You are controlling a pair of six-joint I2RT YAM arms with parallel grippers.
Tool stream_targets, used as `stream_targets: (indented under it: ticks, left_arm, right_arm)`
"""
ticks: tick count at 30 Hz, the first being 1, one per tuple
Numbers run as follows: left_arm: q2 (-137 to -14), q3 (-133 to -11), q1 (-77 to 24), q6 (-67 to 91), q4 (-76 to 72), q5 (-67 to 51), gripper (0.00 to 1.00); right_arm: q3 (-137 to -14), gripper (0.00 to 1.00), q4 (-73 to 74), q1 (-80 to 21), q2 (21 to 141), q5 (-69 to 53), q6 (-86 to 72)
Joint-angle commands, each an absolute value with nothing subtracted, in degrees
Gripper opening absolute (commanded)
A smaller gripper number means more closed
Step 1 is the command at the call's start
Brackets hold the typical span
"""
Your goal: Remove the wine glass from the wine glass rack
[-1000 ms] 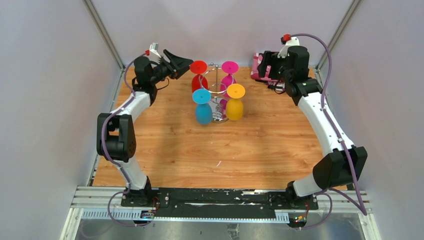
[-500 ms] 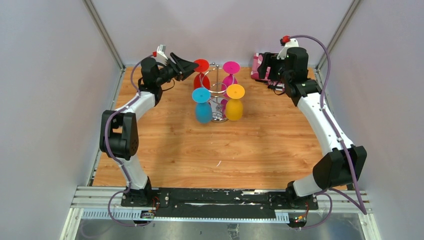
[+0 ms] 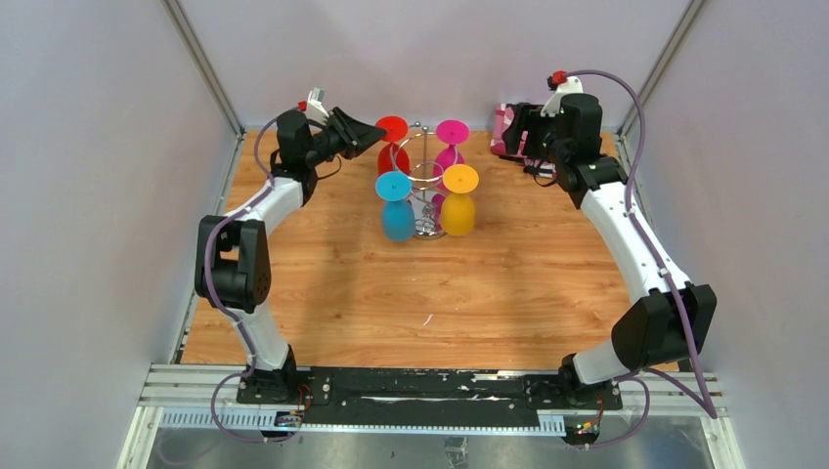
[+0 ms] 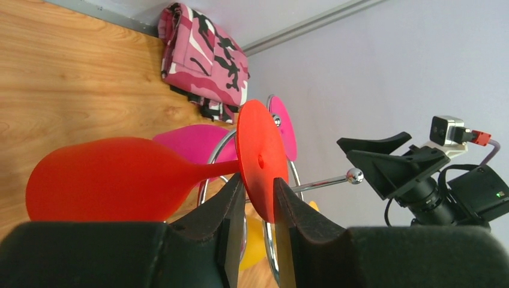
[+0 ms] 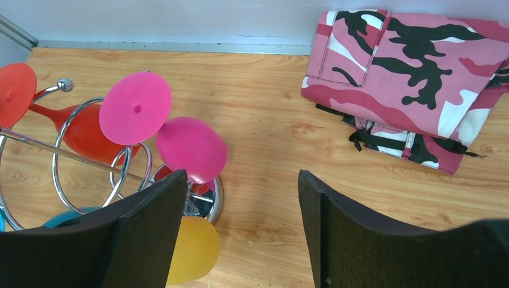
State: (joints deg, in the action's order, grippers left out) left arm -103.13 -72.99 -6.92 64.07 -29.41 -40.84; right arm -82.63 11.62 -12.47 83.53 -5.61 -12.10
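**Item:** red wine glass [image 4: 108, 180], hung bowl-down on the far-left loop of the wine glass rack [image 5: 60, 153]. The rack stands at the far centre of the table [image 3: 440, 293].

**Companions on rack:** pink glass [image 5: 192, 150], blue glass [image 3: 397, 220], yellow glass [image 3: 458, 210].

**Left gripper** [image 4: 258, 192]: level with the glass's foot, coming in from the left. Its jaws stand narrow, one on each face of the red foot disc near its rim. Whether they pinch it firmly cannot be told (a thin gap seems to remain on one side).

**Right gripper** [image 5: 242, 180]: jaws wide apart, holding nothing, at far right near the camouflage cloth [image 5: 414, 78].

**Step in hand:** securing the grasp, judged.

**Next move calls for:** a firm pinch, then drawing the stem out through the loop's opening without dragging the light rack or knocking the neighbouring glasses.
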Motion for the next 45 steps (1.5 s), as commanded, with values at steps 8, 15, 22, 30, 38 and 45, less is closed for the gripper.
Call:
stream_targets:
  ticks: [8,15,22,30,38,45]
  left_arm:
    - [-101.8,-75.6,-4.3,61.4,-26.6,-40.8,0.2]
    - [-101.9,-78.0,-4.0,62.4,-26.6,-41.4,0.16]
    - [-102.7,-79.4,-4.0,63.1,-26.6,-41.9,0.03]
    - [-103.1,-78.2,-4.1,63.2,-26.6,-41.3,0.0]
    - [-101.8,-77.5,-2.8,63.7,-26.6,-37.8,0.0]
    - [-102.0,-81.0,-1.8,62.0,-24.2,-36.4,0.0]
  right_arm:
    - [-81.6,0.72,10.1,-11.5,83.9,-7.5,-13.4]
    - [-81.3,0.71,9.5,-11.5,84.1,-8.2,-14.3]
    - [-80.8,0.7,8.9,-11.5,83.9,-8.1,-14.5]
    - [-80.3,0.7,8.4,-11.5,84.3,-8.2,-14.6]
    - [-80.1,0.68,7.9,-11.5,85.2,-10.3,-15.4]
    - [-79.9,0.68,7.5,-11.5,85.3,-11.0,-15.4]
